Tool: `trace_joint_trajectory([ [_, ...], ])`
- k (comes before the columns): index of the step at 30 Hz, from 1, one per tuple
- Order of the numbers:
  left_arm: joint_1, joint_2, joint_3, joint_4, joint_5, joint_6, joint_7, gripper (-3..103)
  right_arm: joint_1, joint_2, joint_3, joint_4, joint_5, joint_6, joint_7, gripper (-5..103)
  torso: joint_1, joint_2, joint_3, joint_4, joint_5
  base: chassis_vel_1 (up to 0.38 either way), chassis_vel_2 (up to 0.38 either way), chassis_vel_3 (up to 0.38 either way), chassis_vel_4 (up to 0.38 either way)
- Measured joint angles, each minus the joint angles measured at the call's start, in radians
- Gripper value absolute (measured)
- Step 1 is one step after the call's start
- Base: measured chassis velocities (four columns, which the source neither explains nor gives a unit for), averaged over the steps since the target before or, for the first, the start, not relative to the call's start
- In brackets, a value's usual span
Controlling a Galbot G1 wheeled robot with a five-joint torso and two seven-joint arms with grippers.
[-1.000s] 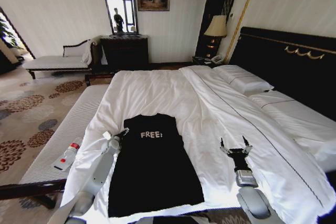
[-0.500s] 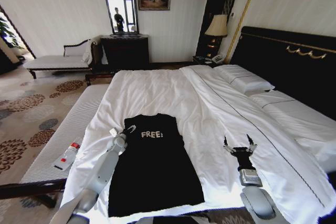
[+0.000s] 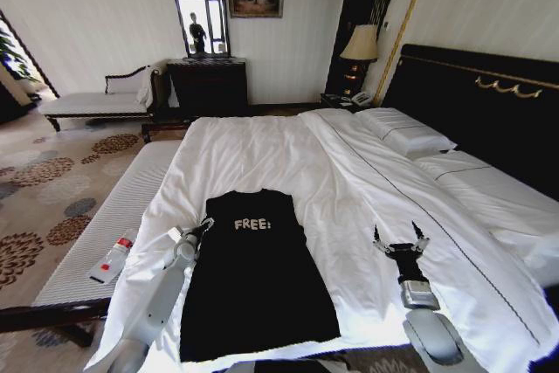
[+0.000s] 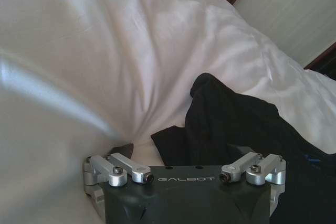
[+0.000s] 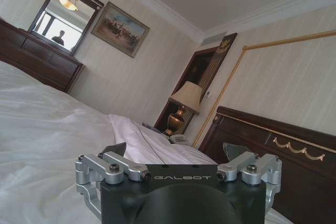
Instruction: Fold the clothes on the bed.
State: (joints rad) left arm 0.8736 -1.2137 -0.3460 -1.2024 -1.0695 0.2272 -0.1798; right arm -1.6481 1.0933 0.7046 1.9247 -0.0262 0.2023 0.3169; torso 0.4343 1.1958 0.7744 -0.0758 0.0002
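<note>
A: Head view, items?
B: Black T-shirt [image 3: 258, 272], flat on the bed [image 3: 262, 150], lettering up. Left gripper [image 3: 196, 231] at its left shoulder edge, jaws spread. Right gripper [image 3: 401, 243] well apart on bare sheet, jaws spread.

A: Left wrist view?
B: T-shirt [image 4: 241, 124] sleeve bunched just beyond the left gripper [image 4: 186, 153].

A: Right wrist view?
B: Right gripper [image 5: 178, 153], jaws apart, bedding beyond.

A: Handling advice?
B: Pinch cloth alone (not sheet), low at the shoulder seam.

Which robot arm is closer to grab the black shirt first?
Probably the left. The left gripper sits open at the T-shirt sleeve edge, while the right gripper hovers open over bare white duvet, apart from the shirt.
</note>
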Motion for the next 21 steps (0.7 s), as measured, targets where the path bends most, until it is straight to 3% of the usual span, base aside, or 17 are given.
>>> trace_joint_trajectory([
  [9,0.015,0.000,-0.044,-0.016,-0.145,-0.017,0.046,100,-0.014,0.007,0.012,0.005,-0.011,0.005,-0.005,100,0.000,0.000,0.000,-0.0002,-0.0004,0.000,0.000,0.000,0.000],
  [15,0.033,0.002,-0.073,-0.016,-0.206,-0.018,0.092,86,-0.009,-0.012,0.010,0.003,-0.011,0.003,-0.008,100,0.000,0.000,0.000,0.0002,-0.0005,0.000,0.000,0.000,0.000],
  [18,0.019,-0.006,-0.073,-0.006,-0.223,-0.018,0.102,70,-0.013,-0.022,0.014,0.005,-0.010,0.001,-0.009,100,0.000,0.000,0.000,-0.0001,-0.0004,0.000,0.000,0.000,0.000],
  [21,0.010,-0.010,-0.073,-0.001,-0.237,-0.018,0.102,68,-0.020,-0.024,0.022,0.005,-0.010,0.001,-0.009,100,0.000,0.000,0.000,-0.0006,-0.0003,0.000,0.000,0.000,0.000],
])
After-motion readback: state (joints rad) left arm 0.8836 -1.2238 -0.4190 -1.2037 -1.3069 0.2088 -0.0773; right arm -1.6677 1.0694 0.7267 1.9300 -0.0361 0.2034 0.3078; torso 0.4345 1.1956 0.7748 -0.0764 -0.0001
